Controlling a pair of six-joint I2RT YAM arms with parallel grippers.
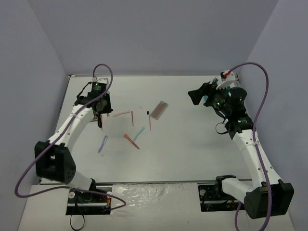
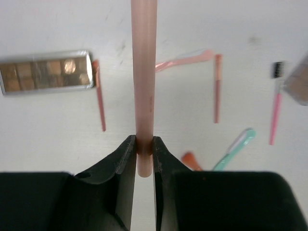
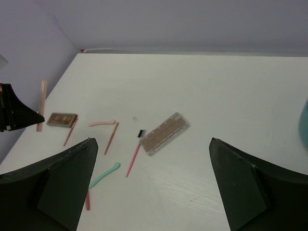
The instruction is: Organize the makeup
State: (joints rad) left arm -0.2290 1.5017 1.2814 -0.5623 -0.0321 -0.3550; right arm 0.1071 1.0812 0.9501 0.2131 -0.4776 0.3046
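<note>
My left gripper (image 2: pixel 144 139) is shut on a pale pink stick (image 2: pixel 144 72) and holds it above the table at the left (image 1: pixel 100 114). Below it lie a small brown palette (image 2: pixel 45 72), thin orange-pink sticks (image 2: pixel 100 103) (image 2: pixel 217 89), a curved pink applicator (image 2: pixel 185 60), a pink brush (image 2: pixel 275 110) and a mint applicator (image 2: pixel 236 147). A second palette (image 1: pixel 159 109) lies mid-table, and a lilac applicator (image 1: pixel 102 143) lies nearer the front. My right gripper (image 3: pixel 150 140) is open and empty, raised at the far right (image 1: pixel 196 96). No white bottle is in view.
A teal tub (image 3: pixel 304 122) shows at the right edge of the right wrist view, beside my right gripper. A red-orange stick (image 1: pixel 131 141) lies near the mint applicator. Lilac walls enclose the white table (image 1: pixel 192 144) at the back and sides.
</note>
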